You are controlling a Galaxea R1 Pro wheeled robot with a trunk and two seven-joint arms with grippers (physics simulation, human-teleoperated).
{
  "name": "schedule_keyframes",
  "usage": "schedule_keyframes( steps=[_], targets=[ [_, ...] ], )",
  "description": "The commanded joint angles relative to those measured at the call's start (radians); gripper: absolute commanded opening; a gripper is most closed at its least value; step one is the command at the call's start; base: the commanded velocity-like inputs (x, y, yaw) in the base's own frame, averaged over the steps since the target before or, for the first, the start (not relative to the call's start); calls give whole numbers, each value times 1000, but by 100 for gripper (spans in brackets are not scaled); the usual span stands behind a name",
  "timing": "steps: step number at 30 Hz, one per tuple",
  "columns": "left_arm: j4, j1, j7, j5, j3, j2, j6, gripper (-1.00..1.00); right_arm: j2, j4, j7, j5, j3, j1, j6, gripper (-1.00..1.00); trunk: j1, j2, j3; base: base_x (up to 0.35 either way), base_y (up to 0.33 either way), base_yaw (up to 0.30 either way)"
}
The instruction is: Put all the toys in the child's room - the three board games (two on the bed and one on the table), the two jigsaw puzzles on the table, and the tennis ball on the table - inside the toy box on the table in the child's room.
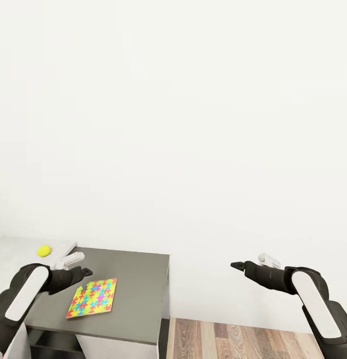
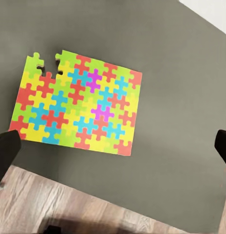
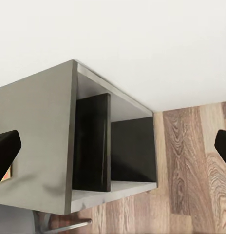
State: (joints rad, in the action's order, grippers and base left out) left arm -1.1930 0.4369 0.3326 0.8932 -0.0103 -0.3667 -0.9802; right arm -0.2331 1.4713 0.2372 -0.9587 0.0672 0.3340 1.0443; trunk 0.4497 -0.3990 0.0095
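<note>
The left gripper (image 2: 113, 146) is hanging above the dark grey cabinet top (image 1: 138, 289) with its fingers (image 2: 7, 151) spread wide, one dark tip at each side of the left wrist view, and nothing is sitting between them. They are touching nothing. Below the gap the jigsaw puzzle (image 2: 79, 105) is lying flat on that top (one piece is missing from an edge, leaving a notch).

In the head view the jigsaw puzzle (image 1: 92, 297) is lying near the cabinet's front-left part, at about seven o'clock in the frame, just beside the left gripper (image 1: 85, 272). Its longer axis is running from about nine o'clock across toward three o'clock, slightly tilted against the cabinet's edges.

The tennis ball (image 1: 43, 250) is resting on the pale table (image 1: 14, 254) at about eight o'clock, apart from the puzzle.

The right gripper (image 1: 235, 265) is hovering at about four o'clock over the wood floor (image 1: 233, 339), well apart from the cabinet; in the right wrist view its fingers (image 3: 7, 148) are likewise standing wide and empty.
</note>
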Motion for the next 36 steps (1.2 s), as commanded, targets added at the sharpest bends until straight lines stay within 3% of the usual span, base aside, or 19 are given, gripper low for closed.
schedule_keyframes(
  steps=[1, 5, 14, 17, 22, 25, 29, 36],
  targets=[
    [5, 4, 9, -3, 0, 3, 4, 100, 0, 0, 10, -11, 0, 0, 3, 100, 0, -1, -2, 0, 0, -38],
    [20, 15, 6, -40, 0, 12, 31, 100, 0, -1, 10, -11, 0, 0, 3, 100, 0, -1, -7, 0, 0, -55],
    [18, 19, 6, -52, 0, 19, 78, 100, 0, -2, 9, -13, -1, 0, 3, 100, 0, -1, -20, 0, 0, -62],
    [21, 23, 9, -58, 2, 35, 96, 100, 0, -3, 9, -14, -1, 0, 3, 100, 0, -1, -25, 0, 0, -18],
    [48, 62, 12, -123, 7, 47, 112, 100, 0, -3, 10, -14, -1, 0, 3, 100, 0, -1, -33, 0, 0, -5],
    [98, 78, 5, -197, 8, 49, 170, 100, 0, -3, 10, -13, -1, 0, 3, 100, 0, -1, -38, 0, 0, -1],
    [150, 99, 0, -235, 8, 50, 223, 100, 0, -3, 10, -13, -1, 0, 3, 100, 0, -1, -44, 0, 0, 0],
    [183, 112, -1, -245, 8, 50, 242, 100, 0, -3, 10, -12, -1, 0, 3, 100, 0, -1, -56, 0, 0, 0]
  ],
)
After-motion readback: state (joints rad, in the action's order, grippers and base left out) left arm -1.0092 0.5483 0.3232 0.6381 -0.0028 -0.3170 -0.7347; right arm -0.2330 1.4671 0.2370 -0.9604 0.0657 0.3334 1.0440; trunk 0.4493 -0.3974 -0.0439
